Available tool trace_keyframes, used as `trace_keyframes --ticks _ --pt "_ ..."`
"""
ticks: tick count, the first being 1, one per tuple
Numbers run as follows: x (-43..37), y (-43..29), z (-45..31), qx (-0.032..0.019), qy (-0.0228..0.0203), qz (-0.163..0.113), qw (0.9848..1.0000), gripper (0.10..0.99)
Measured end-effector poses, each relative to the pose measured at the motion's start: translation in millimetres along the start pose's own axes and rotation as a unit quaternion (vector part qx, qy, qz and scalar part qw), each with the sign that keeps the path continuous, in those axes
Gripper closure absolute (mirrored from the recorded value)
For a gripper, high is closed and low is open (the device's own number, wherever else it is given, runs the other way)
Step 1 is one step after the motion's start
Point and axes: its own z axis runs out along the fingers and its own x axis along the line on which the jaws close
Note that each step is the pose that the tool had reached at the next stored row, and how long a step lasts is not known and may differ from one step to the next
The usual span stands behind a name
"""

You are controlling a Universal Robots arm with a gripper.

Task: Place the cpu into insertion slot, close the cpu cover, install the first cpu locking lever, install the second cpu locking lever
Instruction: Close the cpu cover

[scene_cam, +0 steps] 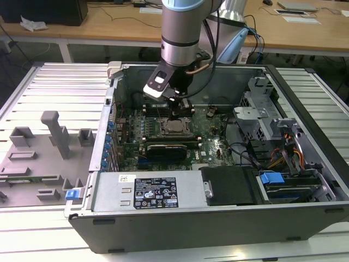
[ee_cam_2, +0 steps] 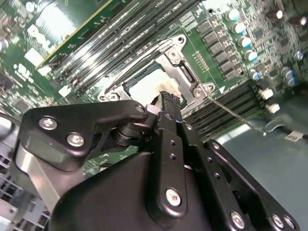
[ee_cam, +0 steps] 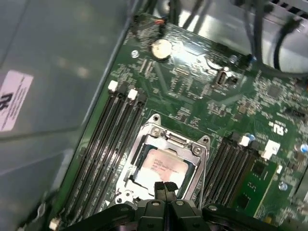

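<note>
In the exterior view, the gripper point(scene_cam: 179, 113) hung inside the open computer case point(scene_cam: 218, 82) on the ribbed tabletop point(scene_cam: 49, 82), just above the cpu point(scene_cam: 175, 127) on the motherboard.

In the second wrist view, the gripper point(ee_cam_2: 165, 97) had its jaws together with nothing seen between them, close over the cpu point(ee_cam_2: 144, 86). The cpu was framed by the cpu cover point(ee_cam_2: 180, 60). A thin wire locking lever point(ee_cam_2: 236, 115) slanted away beside the socket and seemed unlatched.

In the first wrist view, the jaws were likewise together at the cover's edge. The cpu cover point(ee_cam: 166, 137) lay flat around the cpu point(ee_cam: 161, 166), which was seated in the insertion slot point(ee_cam: 137, 161).

The chip looked light, stiff and fragile, and would be best taken by its edges. The lever was probably springy and would be best caught at its free end.
</note>
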Motion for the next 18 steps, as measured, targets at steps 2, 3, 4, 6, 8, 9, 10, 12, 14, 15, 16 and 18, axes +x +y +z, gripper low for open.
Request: trace_keyframes --ticks 2,3,4,6,8,9,10,12,14,15,16,18 --pt "0.0 0.0 0.2 0.0006 -0.0002 -0.023 0.9997 0.980" --pt "0.0 0.0 0.3 0.0009 -0.0002 -0.036 0.9994 0.980" --pt "0.0 0.0 0.4 0.0012 -0.0003 -0.045 0.9990 0.980" --pt "0.0 0.0 0.6 0.0017 -0.0005 -0.067 0.9977 0.980" --pt "0.0 0.0 1.0 0.0030 -0.0009 -0.113 0.9935 0.980" --pt "0.0 0.0 1.0 0.0033 -0.0011 -0.125 0.9921 0.980" --pt "0.0 0.0 1.1 0.0037 -0.0013 -0.135 0.9909 0.980" --pt "0.0 0.0 1.1 0.0045 -0.0019 -0.157 0.9877 0.980" --pt "0.0 0.0 1.2 0.0052 -0.0024 -0.177 0.9841 0.980" --pt "0.0 0.0 1.2 0.0060 -0.0031 -0.196 0.9805 0.980" --pt "0.0 0.0 1.2 0.0067 -0.0036 -0.213 0.9770 0.980" --pt "0.0 0.0 1.3 0.0074 -0.0041 -0.233 0.9725 0.980"
